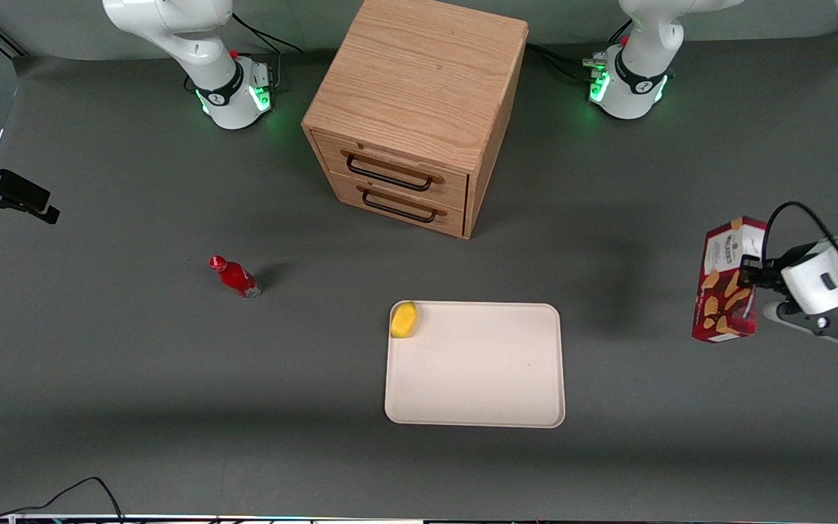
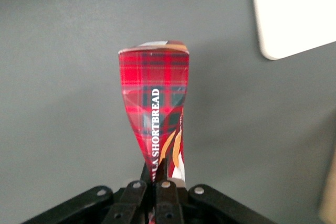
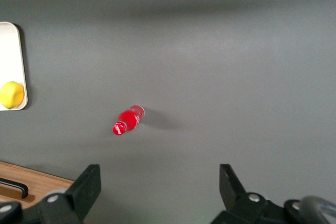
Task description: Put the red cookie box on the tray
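Observation:
The red cookie box (image 1: 726, 280) is dark red with tan cookie pictures and a white end panel. It hangs above the grey table toward the working arm's end, well off to the side of the tray (image 1: 474, 364). My left gripper (image 1: 748, 273) is shut on the box and holds it lifted. In the left wrist view the box (image 2: 155, 106) shows its tartan side, pinched at its near end between the fingers (image 2: 164, 169) of the gripper (image 2: 154, 174). A corner of the cream-white tray (image 2: 294, 11) shows there too.
A yellow lemon-like object (image 1: 404, 319) lies in the tray's corner nearest the drawers. A wooden two-drawer cabinet (image 1: 412, 109) stands farther from the front camera than the tray. A small red bottle (image 1: 235, 276) lies toward the parked arm's end.

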Robot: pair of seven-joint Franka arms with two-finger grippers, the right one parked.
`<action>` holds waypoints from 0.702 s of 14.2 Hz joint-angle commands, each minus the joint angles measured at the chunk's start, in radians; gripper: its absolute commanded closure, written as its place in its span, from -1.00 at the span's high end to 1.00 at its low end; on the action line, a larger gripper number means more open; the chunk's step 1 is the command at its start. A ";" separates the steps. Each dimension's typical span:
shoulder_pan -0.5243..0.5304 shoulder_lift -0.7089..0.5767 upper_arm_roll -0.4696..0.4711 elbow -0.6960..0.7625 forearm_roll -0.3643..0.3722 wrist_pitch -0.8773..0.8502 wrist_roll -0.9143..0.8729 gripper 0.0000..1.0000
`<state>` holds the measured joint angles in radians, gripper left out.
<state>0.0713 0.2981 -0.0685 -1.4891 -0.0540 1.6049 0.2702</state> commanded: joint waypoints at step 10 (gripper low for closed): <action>-0.062 0.370 -0.441 -0.016 0.435 0.533 -1.015 -1.00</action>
<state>0.0159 0.5963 -0.4905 -1.4939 0.2617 2.0499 -0.6345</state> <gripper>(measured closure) 0.965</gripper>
